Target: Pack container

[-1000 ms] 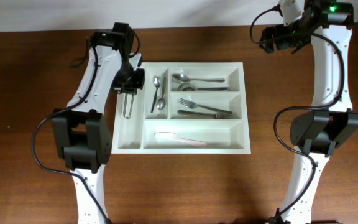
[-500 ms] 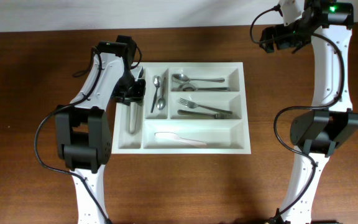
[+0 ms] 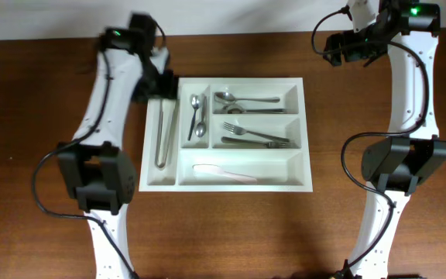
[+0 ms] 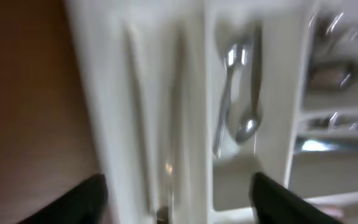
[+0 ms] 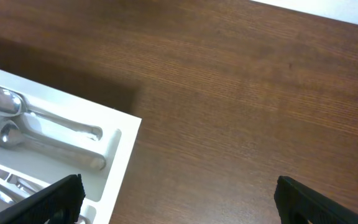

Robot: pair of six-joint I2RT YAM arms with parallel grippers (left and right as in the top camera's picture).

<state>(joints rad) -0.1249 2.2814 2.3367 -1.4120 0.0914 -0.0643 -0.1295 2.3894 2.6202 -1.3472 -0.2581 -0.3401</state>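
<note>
The container [image 3: 307,139] is a white cutlery tray in the middle of the table. Metal tongs [image 3: 163,132] lie in its left narrow compartment, with spoons [image 3: 198,116] in the narrow one beside it. My left gripper [image 3: 161,87] hangs open over the tray's far left corner, holding nothing. In the blurred left wrist view the tongs [image 4: 166,124] lie below the left gripper [image 4: 179,208], whose fingers [image 4: 86,199] are spread wide. My right gripper [image 3: 333,48] is open at the far right. In its wrist view the right gripper [image 5: 179,205] is over bare wood beside the tray rim [image 5: 120,162].
The long compartments hold spoons [image 3: 246,101], forks [image 3: 255,137] and a white plastic utensil [image 3: 223,172]. Brown wooden table [image 3: 403,222] surrounds the tray. A pale wall strip runs along the far edge [image 3: 238,15]. Both arm bases stand near the front edge.
My left gripper has opened and let the tongs drop into the left narrow compartment. It has then drawn back toward the tray's far left corner. The right arm has not moved.
</note>
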